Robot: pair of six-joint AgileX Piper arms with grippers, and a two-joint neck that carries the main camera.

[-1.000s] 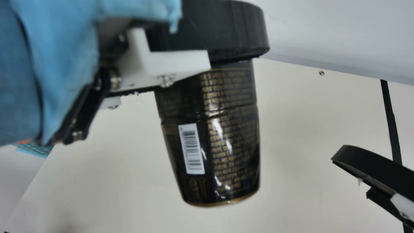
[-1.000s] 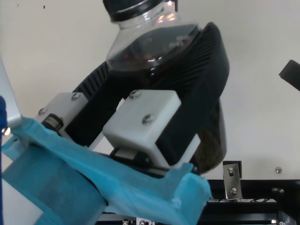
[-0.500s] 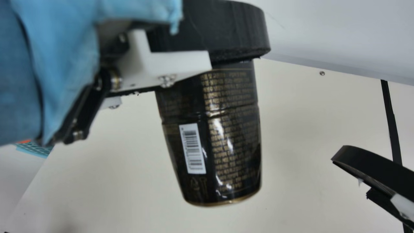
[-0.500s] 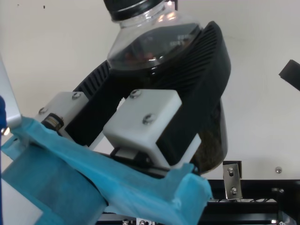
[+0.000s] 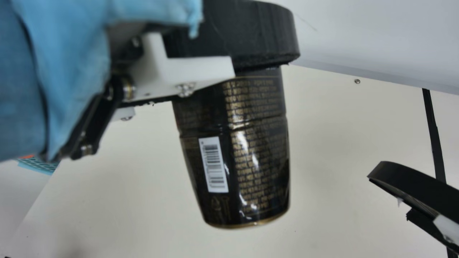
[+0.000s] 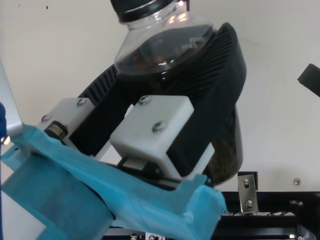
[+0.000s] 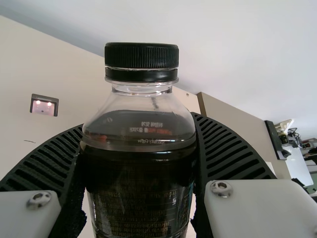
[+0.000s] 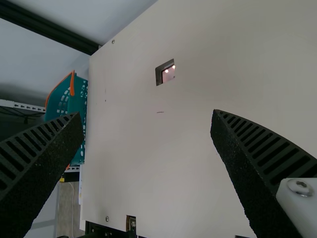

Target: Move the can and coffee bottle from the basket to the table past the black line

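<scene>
A tall coffee bottle with a black and gold label and a ribbed black screw cap is gripped upper-side-on by the left gripper, one ribbed finger pressed to each side. It appears raised over the cream tabletop, out of the basket. The right gripper is spread wide with nothing between its fingers.

The step in hand looks to be the bottle's transfer. The black line runs near the right gripper, well apart from the bottle, so the next move probably calls for the left gripper to carry the bottle on by itself while the right one stays open. Releasing too soon could drop it.

The tabletop is smooth, with a small screw near its far edge and a square cutout. Beyond one edge sits a teal perforated basket with orange trim. Assorted equipment stands in the room behind.
</scene>
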